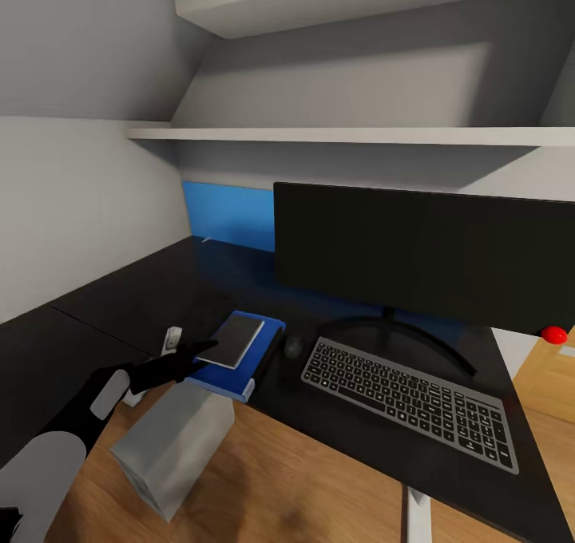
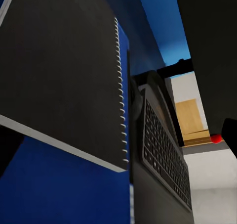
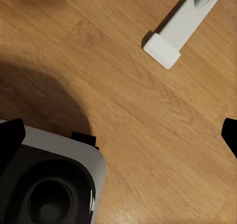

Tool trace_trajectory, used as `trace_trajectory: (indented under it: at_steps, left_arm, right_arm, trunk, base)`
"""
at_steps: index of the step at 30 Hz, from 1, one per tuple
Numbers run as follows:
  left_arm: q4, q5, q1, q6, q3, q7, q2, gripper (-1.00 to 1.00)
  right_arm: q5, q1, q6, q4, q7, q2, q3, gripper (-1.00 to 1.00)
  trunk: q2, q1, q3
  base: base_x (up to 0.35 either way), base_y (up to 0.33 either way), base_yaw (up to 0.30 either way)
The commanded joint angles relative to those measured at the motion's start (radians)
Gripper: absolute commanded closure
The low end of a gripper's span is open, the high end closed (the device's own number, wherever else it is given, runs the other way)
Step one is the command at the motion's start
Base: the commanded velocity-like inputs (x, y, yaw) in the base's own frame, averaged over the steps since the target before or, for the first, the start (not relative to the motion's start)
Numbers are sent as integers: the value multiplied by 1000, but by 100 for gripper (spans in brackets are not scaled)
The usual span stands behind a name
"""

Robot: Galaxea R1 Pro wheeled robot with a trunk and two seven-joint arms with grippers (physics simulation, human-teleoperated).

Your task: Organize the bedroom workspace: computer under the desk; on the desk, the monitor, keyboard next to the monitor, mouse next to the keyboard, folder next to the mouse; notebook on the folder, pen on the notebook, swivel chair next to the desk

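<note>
Notebook (image 1: 233,340) lies flat on the folder (image 1: 239,367) at the desk's (image 1: 96,311) front edge, left of the keyboard (image 1: 411,399); left gripper (image 1: 206,348) touches its near-left corner, finger state unclear.

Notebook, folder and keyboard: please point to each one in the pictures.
notebook (image 1: 233,340): head view, middle of its dark cover.
folder (image 1: 233,375): head view, blue strip beside the notebook.
keyboard (image 1: 411,402): head view, middle rows of keys.
</note>
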Motion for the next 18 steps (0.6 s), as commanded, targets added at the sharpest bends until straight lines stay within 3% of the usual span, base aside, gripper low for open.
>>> trace_trajectory:
  at_steps: [1,18]
  left_arm:
    - [1,-3,0,2,-1,0,1,-100]
    - [-7,3,-3,8,3,-11,2,-100]
  right_arm:
    - [-10,-1,-3,-2,-7,-2,8,-100]
    - [-10,-1,-3,-2,-7,-1,8,-100]
  trunk:
    - [0,0,-1]
    - [0,0,-1]
  base:
    - [0,0,0]
    - [0,0,0]
